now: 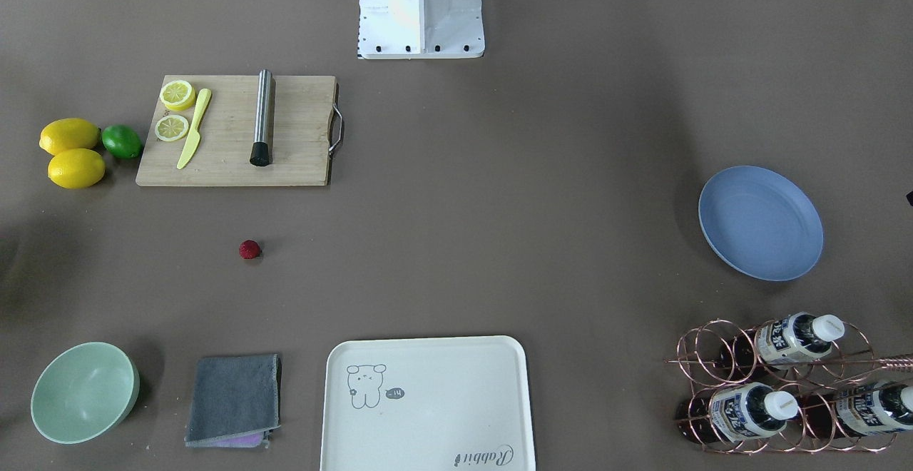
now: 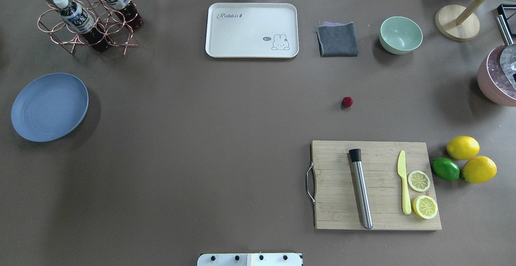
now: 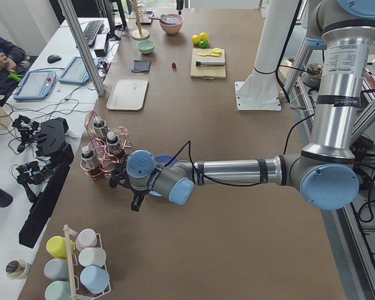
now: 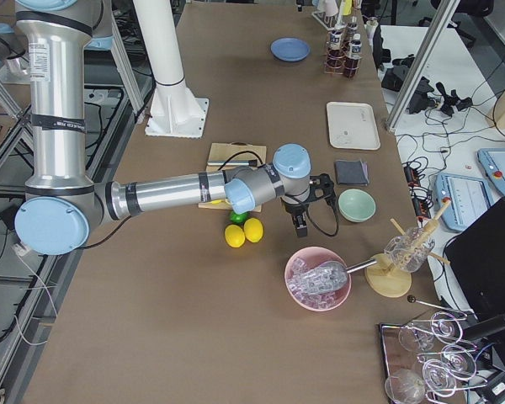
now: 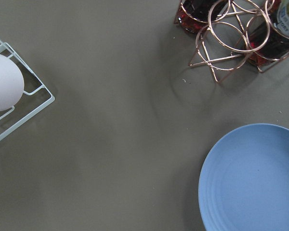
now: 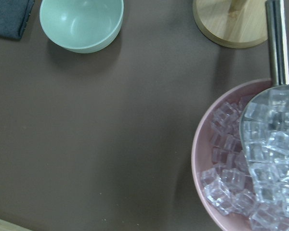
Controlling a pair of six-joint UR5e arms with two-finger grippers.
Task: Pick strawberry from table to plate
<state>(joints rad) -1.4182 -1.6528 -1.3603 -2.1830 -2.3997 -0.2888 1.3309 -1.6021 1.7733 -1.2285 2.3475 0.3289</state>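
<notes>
The small dark-red strawberry (image 1: 250, 249) (image 2: 347, 102) lies alone on the brown table (image 2: 201, 137), between the wooden cutting board (image 2: 375, 185) and the grey cloth (image 2: 338, 39). The blue plate (image 2: 49, 107) (image 1: 760, 223) (image 5: 253, 178) sits with nothing on it at the table's opposite end, by the bottle rack. My left gripper (image 3: 135, 203) hangs beside the plate, seen only in the exterior left view. My right gripper (image 4: 301, 225) hovers near the mint bowl and the ice bowl, seen only in the exterior right view. Both are open.
A cream tray (image 2: 252, 30), mint-green bowl (image 2: 400, 34), pink ice bowl with a scoop (image 6: 253, 159) and wooden stand (image 2: 457, 22) line the far side. Lemons and a lime (image 2: 445, 168) lie beside the board. A copper rack with bottles (image 2: 86, 20) stands near the plate.
</notes>
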